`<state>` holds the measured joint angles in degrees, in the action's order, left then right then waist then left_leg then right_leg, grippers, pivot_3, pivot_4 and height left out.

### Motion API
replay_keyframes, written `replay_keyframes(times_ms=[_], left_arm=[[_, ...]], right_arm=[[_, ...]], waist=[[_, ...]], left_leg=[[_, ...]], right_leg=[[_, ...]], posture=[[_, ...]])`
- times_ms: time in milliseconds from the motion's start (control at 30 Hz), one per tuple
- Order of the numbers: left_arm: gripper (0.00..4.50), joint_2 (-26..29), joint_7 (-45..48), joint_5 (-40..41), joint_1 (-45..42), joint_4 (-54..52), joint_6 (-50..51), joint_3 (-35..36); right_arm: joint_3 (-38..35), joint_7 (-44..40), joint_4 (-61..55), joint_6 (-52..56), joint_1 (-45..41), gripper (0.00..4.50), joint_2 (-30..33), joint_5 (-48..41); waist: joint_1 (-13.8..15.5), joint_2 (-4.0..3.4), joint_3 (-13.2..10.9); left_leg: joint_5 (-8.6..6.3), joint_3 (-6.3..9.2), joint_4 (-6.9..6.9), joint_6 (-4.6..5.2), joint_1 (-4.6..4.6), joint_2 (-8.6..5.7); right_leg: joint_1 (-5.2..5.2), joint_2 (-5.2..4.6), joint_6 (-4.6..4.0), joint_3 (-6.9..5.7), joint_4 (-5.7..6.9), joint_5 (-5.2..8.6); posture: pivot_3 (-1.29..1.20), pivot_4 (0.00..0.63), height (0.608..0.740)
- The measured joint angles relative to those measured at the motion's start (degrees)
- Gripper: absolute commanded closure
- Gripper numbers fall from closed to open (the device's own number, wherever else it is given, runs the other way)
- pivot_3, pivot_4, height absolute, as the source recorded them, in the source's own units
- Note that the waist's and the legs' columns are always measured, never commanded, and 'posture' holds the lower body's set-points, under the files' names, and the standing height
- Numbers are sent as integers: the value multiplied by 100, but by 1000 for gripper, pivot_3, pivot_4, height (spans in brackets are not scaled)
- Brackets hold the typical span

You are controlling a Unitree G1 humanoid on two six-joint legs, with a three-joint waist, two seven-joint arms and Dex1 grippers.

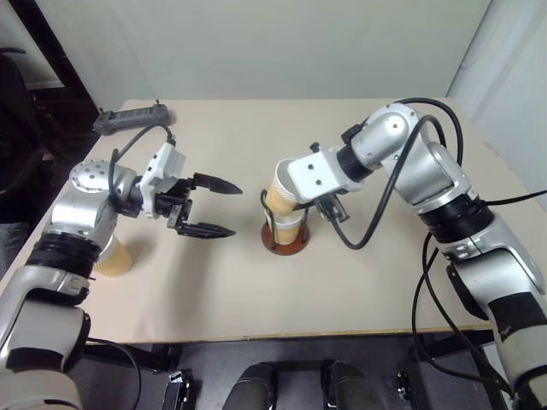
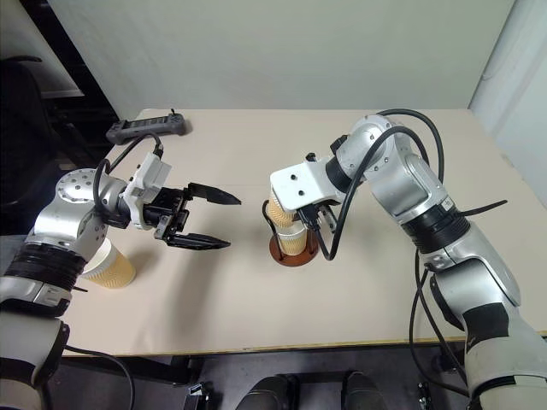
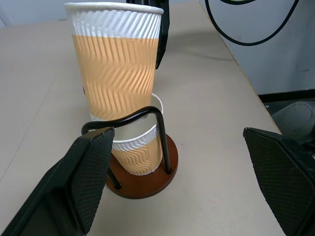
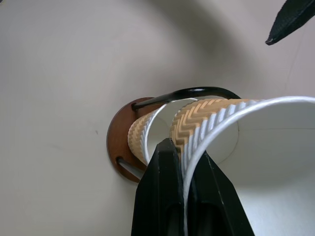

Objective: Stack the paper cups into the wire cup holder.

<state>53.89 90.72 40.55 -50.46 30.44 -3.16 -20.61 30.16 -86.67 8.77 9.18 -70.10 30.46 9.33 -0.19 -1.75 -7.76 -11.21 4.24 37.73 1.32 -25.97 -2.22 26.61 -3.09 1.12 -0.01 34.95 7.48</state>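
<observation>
Head views: the right gripper (image 2: 295, 213) pinches a second cup's (image 1: 279, 195) rim, tilted over the wire cup holder (image 1: 285, 241) mid-table, which holds one cup; the left gripper (image 1: 208, 207) gapes empty.

Left wrist view: the held cup's (image 3: 117, 64) foot enters the seated cup (image 3: 139, 147).

Right wrist view: fingers (image 4: 162, 191) clamp the rim; a tilted release could jam against the wire loop (image 4: 189, 93).

Head eyes look down; wrist views closely share the wire cup holder (image 3: 142, 172).

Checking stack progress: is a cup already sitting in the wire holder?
Yes, one paper cup stands on the wire holder base.
</observation>
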Motion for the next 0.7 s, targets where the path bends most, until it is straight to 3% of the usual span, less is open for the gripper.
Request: replay_keyframes(times_ms=[300, 700], left_arm=[[0, 0, 0, -2, 0, -13, 66, 0], [0, -1, 0, -2, -1, -17, 79, 0]], right_arm=[[2, -105, -7, -94, -1, 4465, 46, 60], [1, -78, -15, 30, -7, 306, -52, 74]], waist=[[0, 0, 0], [0, 0, 0]], left_leg=[[1, 0, 0, 0, 0, 0], [1, 0, 0, 0, 0, 0]], right_leg=[[0, 0, 0, 0, 0, 0], [0, 0, 0, 0, 0, 0]], posture=[[0, 150, 740], [0, 150, 740]])
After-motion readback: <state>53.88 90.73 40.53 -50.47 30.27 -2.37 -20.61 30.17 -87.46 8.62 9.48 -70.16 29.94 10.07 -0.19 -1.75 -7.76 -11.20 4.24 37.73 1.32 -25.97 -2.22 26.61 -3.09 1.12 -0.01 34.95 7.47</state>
